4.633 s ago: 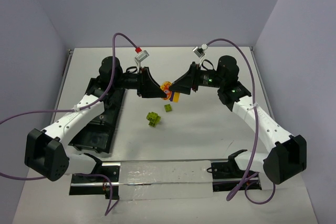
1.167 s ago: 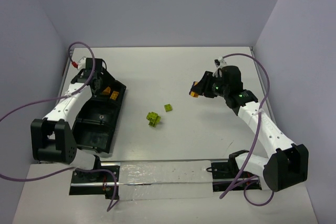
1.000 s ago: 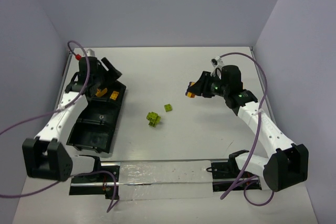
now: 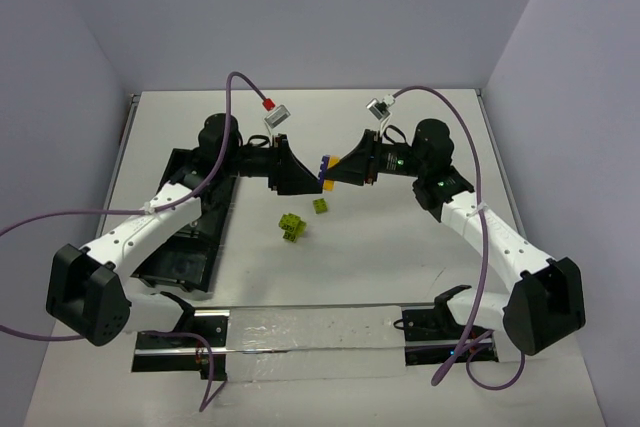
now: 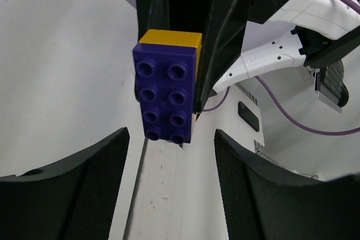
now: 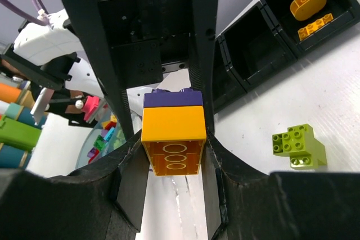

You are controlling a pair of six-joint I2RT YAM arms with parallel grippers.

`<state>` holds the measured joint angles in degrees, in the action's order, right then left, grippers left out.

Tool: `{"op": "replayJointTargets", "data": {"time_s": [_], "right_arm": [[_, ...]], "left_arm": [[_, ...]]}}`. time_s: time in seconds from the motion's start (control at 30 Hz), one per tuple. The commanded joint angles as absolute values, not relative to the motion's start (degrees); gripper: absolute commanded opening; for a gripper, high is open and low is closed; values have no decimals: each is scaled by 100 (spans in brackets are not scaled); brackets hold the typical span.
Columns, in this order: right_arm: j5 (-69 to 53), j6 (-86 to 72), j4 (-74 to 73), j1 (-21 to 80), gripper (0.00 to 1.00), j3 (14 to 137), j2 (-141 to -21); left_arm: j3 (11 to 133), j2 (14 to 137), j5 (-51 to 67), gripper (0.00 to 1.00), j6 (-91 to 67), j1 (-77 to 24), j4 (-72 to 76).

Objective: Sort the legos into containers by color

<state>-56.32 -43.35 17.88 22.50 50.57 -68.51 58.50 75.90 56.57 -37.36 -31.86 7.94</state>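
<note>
Right gripper (image 4: pixel 340 169) clamps orange-purple stack (image 4: pixel 326 169) — purple studs facing spread left gripper (image 4: pixel 312 177).

White table (image 4: pixel 385 252) carries a long black tray (image 4: pixel 193 259) at left and, near centre, a lime-green clump (image 4: pixel 292 227) near a single lime-green brick (image 4: pixel 320 206).

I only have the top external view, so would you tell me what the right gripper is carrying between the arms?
Observer: The right gripper clamps an orange-yellow brick with a blue-purple brick stacked on its far end.
Operator: Thank you; is the left gripper shut on it?
Observer: No, the left gripper is open, its fingers apart from the blue-purple brick.
Operator: Is anything in the tray?
Observer: One compartment holds orange-yellow pieces.
</note>
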Motion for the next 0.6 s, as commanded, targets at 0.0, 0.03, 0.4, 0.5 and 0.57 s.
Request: {"op": "replayJointTargets", "data": {"time_s": [0.0,0.03,0.4,0.5,0.57], "right_arm": [[-5722,-4465,2233,2328,0,5229,-6908],[-5715,-4458,2225,2336,0,5244,-6922],[-5627,-4482,2217,2364,0,5247,-6915],[-5584,-4450,2170,2364,0,5260,-6908],[-5514,-4335,1910,2363,11,5297,-6904]], "left_arm": [[5802,7576,5923,65,-3944,-3243,1629],[5787,7583,5945,62,-4017,-3243,1691],[5792,7616,6061,10,-4068,-3276,1761],[5810,7608,6017,0,-4048,-3273,1693],[5801,7579,5946,0,-4033,-3270,1650]]}}
